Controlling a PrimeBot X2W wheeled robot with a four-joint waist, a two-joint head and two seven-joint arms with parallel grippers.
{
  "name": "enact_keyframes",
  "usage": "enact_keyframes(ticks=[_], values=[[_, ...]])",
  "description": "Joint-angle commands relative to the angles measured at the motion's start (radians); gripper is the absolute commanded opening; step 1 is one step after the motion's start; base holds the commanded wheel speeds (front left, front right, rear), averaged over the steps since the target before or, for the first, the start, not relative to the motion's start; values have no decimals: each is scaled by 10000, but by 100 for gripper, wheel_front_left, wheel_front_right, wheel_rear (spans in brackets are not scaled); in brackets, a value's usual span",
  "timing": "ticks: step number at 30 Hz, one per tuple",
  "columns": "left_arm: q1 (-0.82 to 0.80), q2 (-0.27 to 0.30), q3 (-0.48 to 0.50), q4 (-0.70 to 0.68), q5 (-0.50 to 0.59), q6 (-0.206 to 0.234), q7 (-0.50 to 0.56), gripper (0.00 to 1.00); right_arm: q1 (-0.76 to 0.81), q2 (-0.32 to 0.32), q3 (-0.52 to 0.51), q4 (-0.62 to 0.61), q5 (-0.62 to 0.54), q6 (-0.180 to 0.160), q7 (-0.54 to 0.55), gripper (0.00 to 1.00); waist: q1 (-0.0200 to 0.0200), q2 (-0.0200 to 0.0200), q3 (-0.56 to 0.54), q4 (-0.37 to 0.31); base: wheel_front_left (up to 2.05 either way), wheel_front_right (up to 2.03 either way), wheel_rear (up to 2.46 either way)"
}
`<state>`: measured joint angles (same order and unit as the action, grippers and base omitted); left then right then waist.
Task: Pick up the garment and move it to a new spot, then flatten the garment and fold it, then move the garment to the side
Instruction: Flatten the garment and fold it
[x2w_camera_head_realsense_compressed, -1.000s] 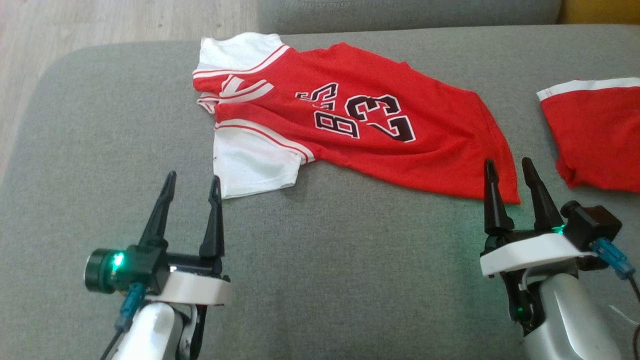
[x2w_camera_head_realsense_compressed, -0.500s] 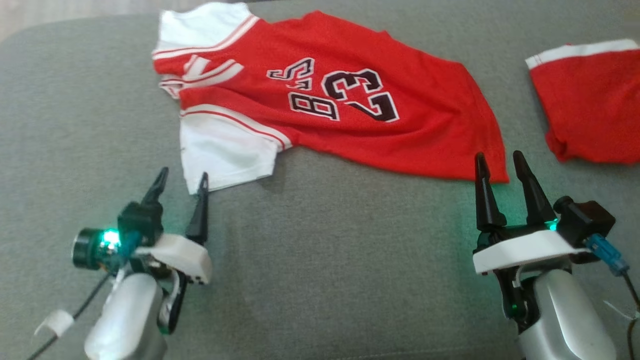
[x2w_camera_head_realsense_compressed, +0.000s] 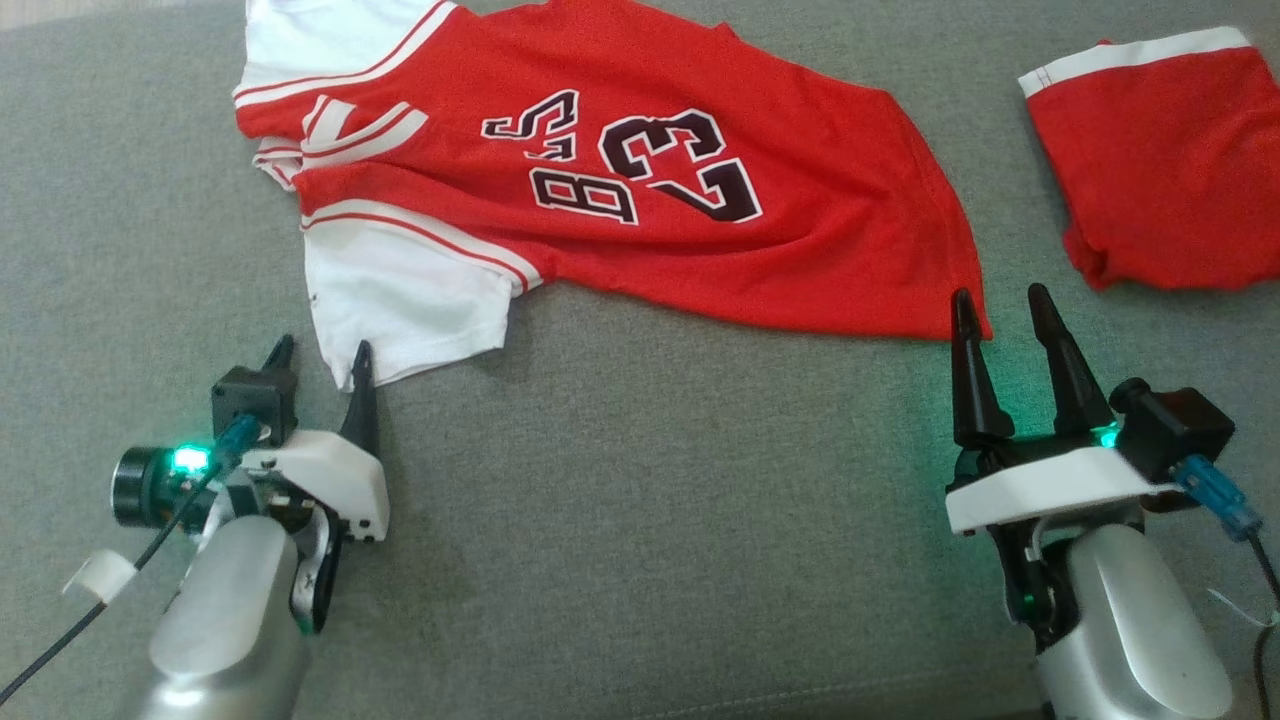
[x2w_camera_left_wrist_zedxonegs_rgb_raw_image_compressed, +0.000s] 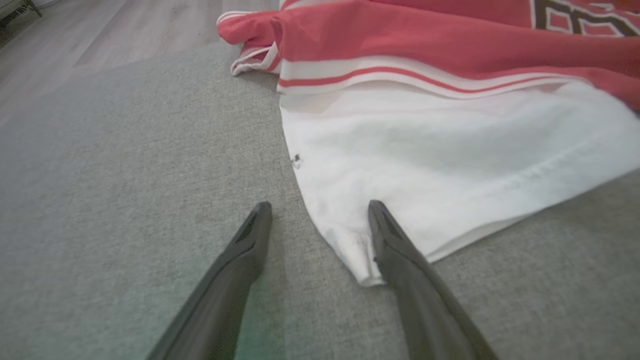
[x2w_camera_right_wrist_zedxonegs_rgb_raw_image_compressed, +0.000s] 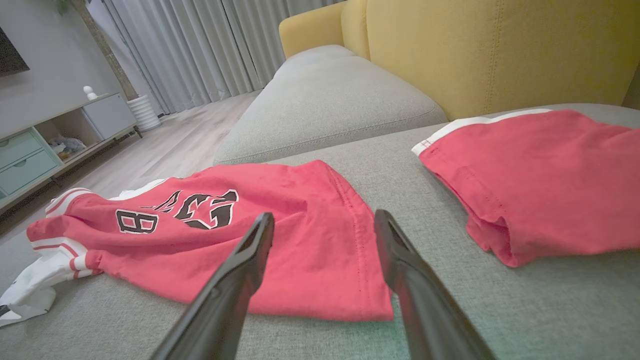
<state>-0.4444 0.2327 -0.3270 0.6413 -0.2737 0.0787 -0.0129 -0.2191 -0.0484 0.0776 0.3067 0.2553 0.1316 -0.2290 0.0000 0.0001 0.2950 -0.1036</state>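
The garment (x2w_camera_head_realsense_compressed: 620, 170) is a red jersey with white sleeves and the number 23, lying spread on the grey cushion (x2w_camera_head_realsense_compressed: 640, 500). My left gripper (x2w_camera_head_realsense_compressed: 320, 348) is open at its near white sleeve (x2w_camera_left_wrist_zedxonegs_rgb_raw_image_compressed: 425, 165). In the left wrist view the sleeve's corner lies between the two fingers of the left gripper (x2w_camera_left_wrist_zedxonegs_rgb_raw_image_compressed: 320, 204), low over the cushion. My right gripper (x2w_camera_head_realsense_compressed: 1000, 293) is open just in front of the jersey's red hem corner (x2w_camera_right_wrist_zedxonegs_rgb_raw_image_compressed: 350, 280). In the right wrist view that corner sits between the fingers of the right gripper (x2w_camera_right_wrist_zedxonegs_rgb_raw_image_compressed: 324, 214). Nothing is gripped.
A second red piece with a white band (x2w_camera_head_realsense_compressed: 1150, 170) lies folded on the cushion right of the jersey, close to my right gripper. Beyond it stands a yellow sofa back (x2w_camera_right_wrist_zedxonegs_rgb_raw_image_compressed: 500, 45). Wooden floor (x2w_camera_left_wrist_zedxonegs_rgb_raw_image_compressed: 100, 30) lies past the cushion's left edge.
The head camera has tilted, sliding the whole picture up and left. My left gripper has pitched down and come forward to the white sleeve's corner. The right gripper stays near the hem.
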Motion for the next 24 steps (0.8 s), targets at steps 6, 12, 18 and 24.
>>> enact_keyframes(ticks=[6, 12, 18, 24], values=[[-31, 77, -24, 375, -237, -349, 689, 0, -315, -18, 220, -175, 70, -9, -128, 100, 0, -1, -160, 80, 0, 0, 0], [-25, 163, 87, 42, -308, -228, 193, 0, -288, -18, 161, -1, 49, -9, -136, 100, 0, -1, -487, 157, 0, 0, 0], [264, 207, 316, -960, -378, 16, -955, 0, -122, -18, -231, 486, -163, -9, 104, 100, 0, -1, -965, 228, 0, 0, 0], [682, 239, 398, -2314, -337, 245, -1765, 0, -53, -18, -809, 1210, -447, -9, 628, 100, 0, -1, -1233, 479, 0, 0, 0]])
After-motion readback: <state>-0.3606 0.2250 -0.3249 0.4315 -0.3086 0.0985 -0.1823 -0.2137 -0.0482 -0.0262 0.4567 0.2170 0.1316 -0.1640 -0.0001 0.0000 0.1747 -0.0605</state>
